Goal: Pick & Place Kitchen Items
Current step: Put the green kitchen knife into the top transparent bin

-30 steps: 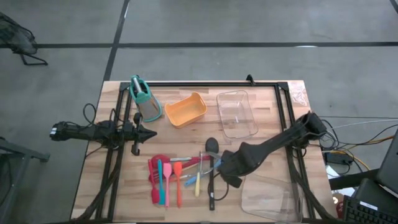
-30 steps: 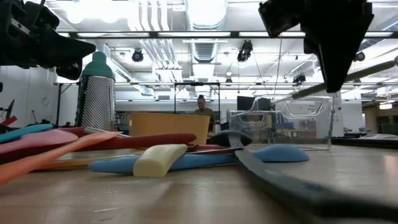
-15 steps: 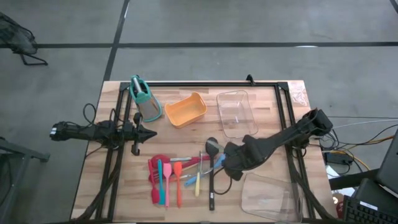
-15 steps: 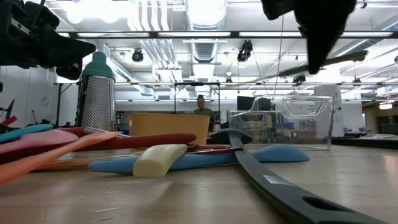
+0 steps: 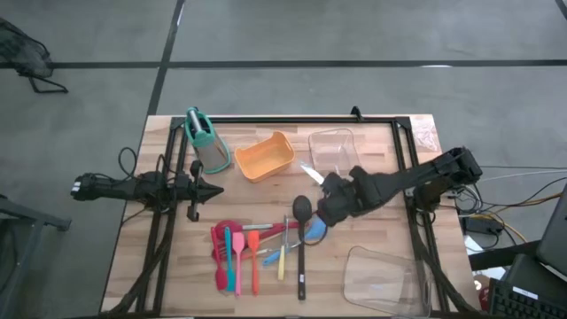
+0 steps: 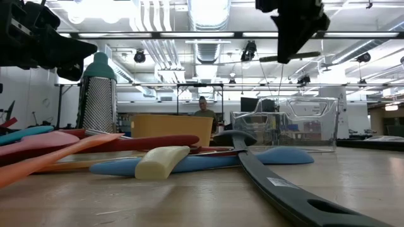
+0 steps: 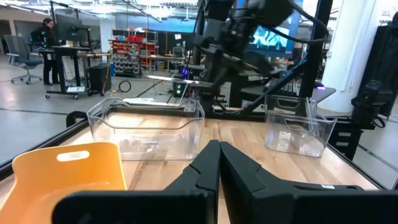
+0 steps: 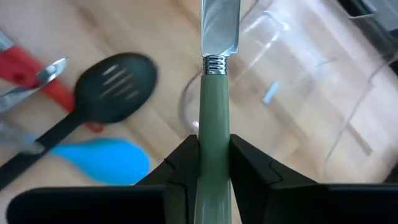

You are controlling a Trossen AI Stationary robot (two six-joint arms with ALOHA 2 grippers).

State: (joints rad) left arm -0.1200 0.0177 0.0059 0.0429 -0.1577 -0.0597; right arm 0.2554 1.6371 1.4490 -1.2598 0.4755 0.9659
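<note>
My right claw is closed on a green-handled knife, gripped along the handle, with the metal blade projecting forward past my fingers. In the high view the blade shows as a pale sliver just beside the near left corner of the clear tray, which I take as my landmark; the claw itself hangs above the surface at that tray's front edge, raised off the wood as the low view confirms. The blade tip is out of the wrist view; whether it touches the plastic I cannot tell. The remaining kitchen items lie in a loose cluster on the surface in front of the tray and to its left: a black slotted spoon with its head nearest the tray, a blue spatula just beside it, and red, pink, orange and teal pieces farther left. The orange tub sits just left of the tray, and the grey grater stands farther left again. A second clear tray lies well in front of the first. My left claw is fully closed on nothing and waits well to the left of the tray, beyond the tub.
</note>
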